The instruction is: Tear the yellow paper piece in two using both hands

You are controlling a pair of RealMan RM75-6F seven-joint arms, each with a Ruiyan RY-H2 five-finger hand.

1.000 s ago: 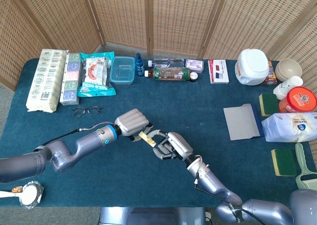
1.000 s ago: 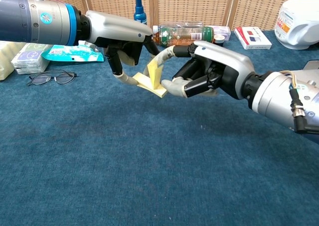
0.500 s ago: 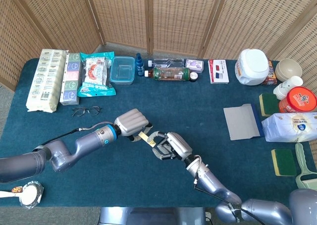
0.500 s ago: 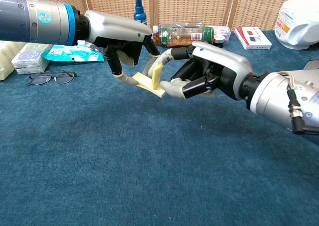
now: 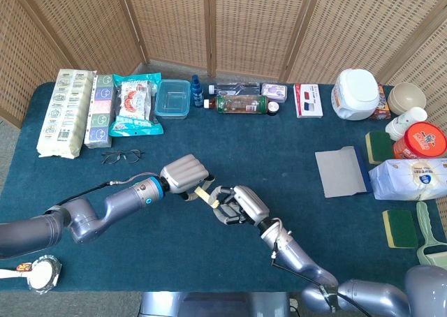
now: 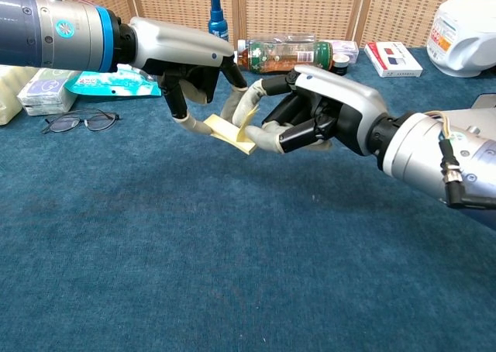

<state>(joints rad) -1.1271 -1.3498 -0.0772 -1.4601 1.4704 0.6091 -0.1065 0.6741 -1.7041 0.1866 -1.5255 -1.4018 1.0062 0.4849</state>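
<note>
Here the small yellow paper piece (image 6: 235, 132) hangs in the air above the dark blue cloth-covered table (image 6: 194, 274), held between both hands at once. The left hand (image 6: 190, 61), silver-shelled with dark fingers curled downward, pinches the paper's left end between thumb and a fingertip. The right hand (image 6: 322, 115) meets it from the other side, its thumb and a finger closed on the paper's right edge while its remaining fingers are folded in beneath the palm. The two hands are nearly touching at the fingertips. In the head view the paper (image 5: 204, 193) shows as a thin strip between the left hand (image 5: 184, 175) and the right hand (image 5: 241, 205); whether it is torn cannot be told. Beyond the paper, a pair of thin-framed spectacles (image 6: 80, 121) lies on the table.
</note>
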